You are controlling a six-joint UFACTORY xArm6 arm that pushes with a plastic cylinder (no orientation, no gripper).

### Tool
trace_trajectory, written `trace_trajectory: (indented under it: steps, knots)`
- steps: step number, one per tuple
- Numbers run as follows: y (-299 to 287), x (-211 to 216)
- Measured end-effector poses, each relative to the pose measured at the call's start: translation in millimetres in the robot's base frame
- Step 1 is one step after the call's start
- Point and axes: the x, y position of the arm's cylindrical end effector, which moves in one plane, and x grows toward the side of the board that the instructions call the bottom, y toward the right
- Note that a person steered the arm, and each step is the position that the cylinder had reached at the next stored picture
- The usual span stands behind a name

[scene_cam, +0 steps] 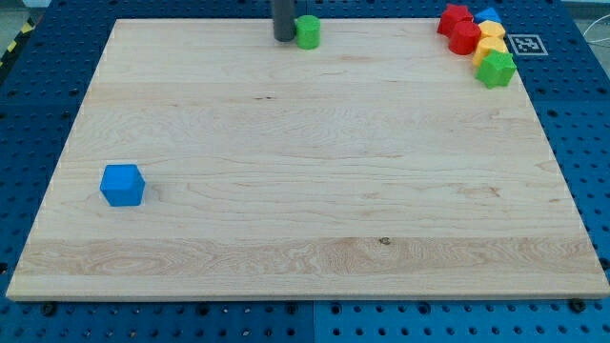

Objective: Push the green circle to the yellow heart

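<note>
1. My tip (284, 38): bare rod end, holding nothing, at the board's top edge
2. Green circle (307, 32): just beside the tip, on its view's-right side, apparently touching
3. Yellow heart (490, 50): far to the tip's right, in the top-right cluster
4. Cluster also holds two red blocks (460, 30), a blue block (489, 15), a green block (497, 70)
5. Blue cube (122, 185): well below-left of the tip, alone
6. Wooden board (305, 219)
</note>
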Motion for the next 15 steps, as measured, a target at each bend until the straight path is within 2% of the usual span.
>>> trace_trajectory:
  steps: [3, 6, 10, 12, 14, 15]
  knots:
    - [89, 0]
    - [94, -6]
    - [180, 8]
    - [195, 32]
    - [192, 34]
    - [185, 50]
